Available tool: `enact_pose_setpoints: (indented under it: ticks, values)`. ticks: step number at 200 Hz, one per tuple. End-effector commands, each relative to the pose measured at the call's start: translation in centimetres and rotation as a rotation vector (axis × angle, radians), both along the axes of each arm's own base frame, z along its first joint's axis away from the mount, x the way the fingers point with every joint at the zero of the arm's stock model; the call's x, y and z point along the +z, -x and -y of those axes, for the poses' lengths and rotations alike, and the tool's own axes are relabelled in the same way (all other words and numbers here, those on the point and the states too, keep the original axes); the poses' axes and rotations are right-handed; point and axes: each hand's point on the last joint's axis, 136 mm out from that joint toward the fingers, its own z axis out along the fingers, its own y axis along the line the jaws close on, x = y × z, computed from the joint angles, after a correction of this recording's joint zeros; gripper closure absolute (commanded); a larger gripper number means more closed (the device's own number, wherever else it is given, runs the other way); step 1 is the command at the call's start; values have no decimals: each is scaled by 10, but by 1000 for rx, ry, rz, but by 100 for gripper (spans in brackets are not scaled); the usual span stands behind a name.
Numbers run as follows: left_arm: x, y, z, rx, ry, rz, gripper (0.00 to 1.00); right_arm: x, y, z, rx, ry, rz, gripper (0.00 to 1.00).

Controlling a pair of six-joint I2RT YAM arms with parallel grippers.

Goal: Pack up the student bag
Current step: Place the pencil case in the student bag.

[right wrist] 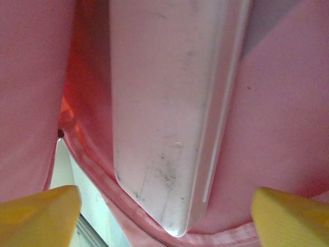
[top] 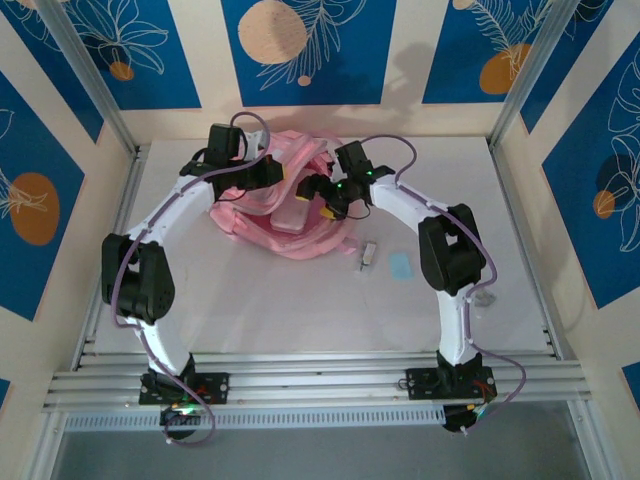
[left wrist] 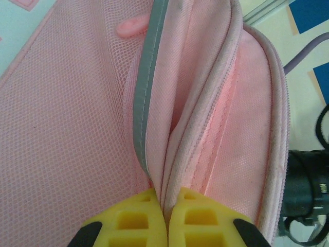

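The student bag (top: 300, 245), tabletop's (top: 300, 310) far edge
Limp-looking fabric, seams likely grip best: left pincer (left wrist: 165, 216) clamped on one, right pincer (right wrist: 164, 206) apart around a pale case (right wrist: 159, 103).

A small white object (top: 368, 255) lies near a pale blue patch (top: 400, 266).

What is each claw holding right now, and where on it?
Left claw pinches the student bag at the zipper edge of its opening. Right claw is open, holding nothing; a pale flat case lies untouched in its gap.
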Motion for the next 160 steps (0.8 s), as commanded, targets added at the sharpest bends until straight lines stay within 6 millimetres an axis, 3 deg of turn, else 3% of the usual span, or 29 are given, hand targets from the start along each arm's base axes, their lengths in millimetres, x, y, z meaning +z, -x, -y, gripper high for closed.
enact_pose_setpoints:
  ticks: [1,17,30,77,99,129,160]
  values:
    - [42,2,14,-64,111,103,100,-8,-2,-11,12,-11,23,32]
    - [45,7,17,-73,117,109,100,-19,-10,-19,8,-31,31,53]
    - [46,11,20,-82,118,108,100,-20,-16,-33,21,-83,46,63]
    - [46,17,27,-97,144,96,100,-13,-43,-106,85,-161,106,66]
    - [50,22,29,-102,153,105,100,-10,-56,-129,102,-194,140,67]
    - [53,25,26,-96,150,122,100,2,-62,-134,125,-225,167,67]
    - [48,19,16,-46,108,141,100,34,-39,-107,161,-208,202,60]
